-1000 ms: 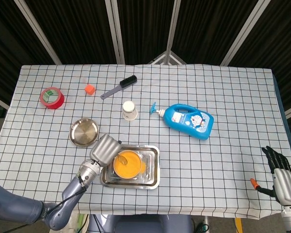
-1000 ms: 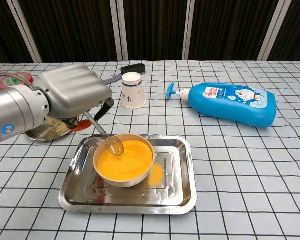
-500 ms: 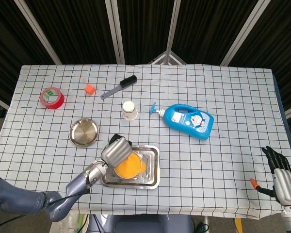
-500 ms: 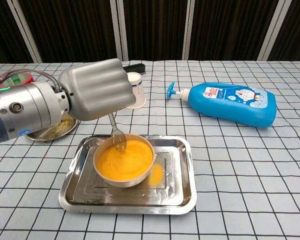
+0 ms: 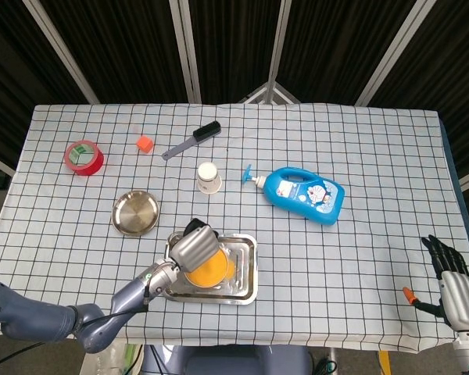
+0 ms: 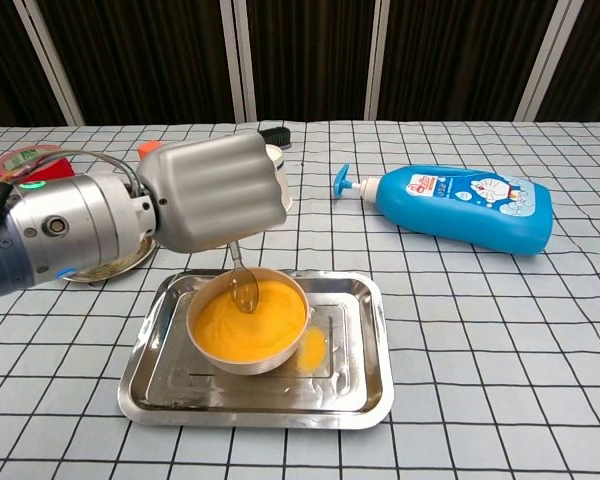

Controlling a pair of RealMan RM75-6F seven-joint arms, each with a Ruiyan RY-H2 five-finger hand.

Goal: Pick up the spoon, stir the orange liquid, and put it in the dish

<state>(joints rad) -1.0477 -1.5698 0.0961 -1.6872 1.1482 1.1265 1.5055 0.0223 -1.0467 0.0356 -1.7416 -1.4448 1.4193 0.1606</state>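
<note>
Counter [image 6: 500,330]: covered in matt woven cloth, white with a dark grid, lying smooth. Tray [image 6: 370,370]: polished metal, mirror-glossy, with orange smears on its floor. Bowl [image 6: 205,352]: smooth, pale, slightly glossy wall; the orange liquid [image 6: 255,325] inside has a dull, opaque surface. Spoon [image 6: 243,285]: bright reflective metal. Left hand [image 6: 215,192]: ribbed shell in satin silver-grey, on a brushed metal wrist. Dish [image 5: 136,212]: brushed metal, soft sheen. Bottle [image 6: 465,208]: glossy blue plastic with a printed label. Cup [image 5: 208,177]: matt white paper. Tape roll [image 5: 84,157]: glossy red.
</note>
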